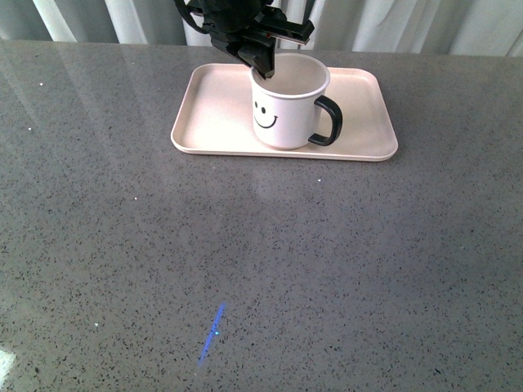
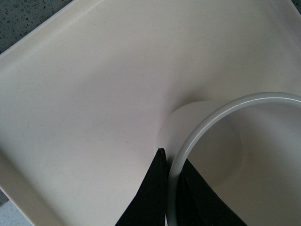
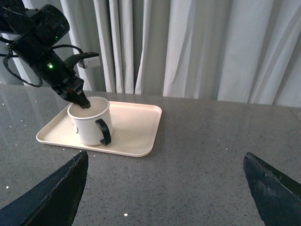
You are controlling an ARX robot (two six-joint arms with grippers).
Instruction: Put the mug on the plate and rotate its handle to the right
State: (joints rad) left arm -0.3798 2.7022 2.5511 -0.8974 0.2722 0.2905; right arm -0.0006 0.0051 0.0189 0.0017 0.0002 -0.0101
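— One grey table (image 1: 327, 269): what does it carry?
— The pale pink plate (image 1: 212, 122), at 12 o'clock from me. The mug (image 1: 286, 114) stands upright on it, handle (image 1: 328, 122) at 3 o'clock.
— Gripper status?
— My left gripper (image 1: 265, 72) pinches the mug rim at 11 o'clock, one finger inside. My right gripper (image 3: 164, 154) is spread wide and holds nothing.

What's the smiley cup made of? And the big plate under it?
The mug looks like white enamelled metal: thin rolled rim, glossy sheen, though ceramic is possible. Its handle is shiny black, likely the same. The plate seems matte pale plastic, no glare.
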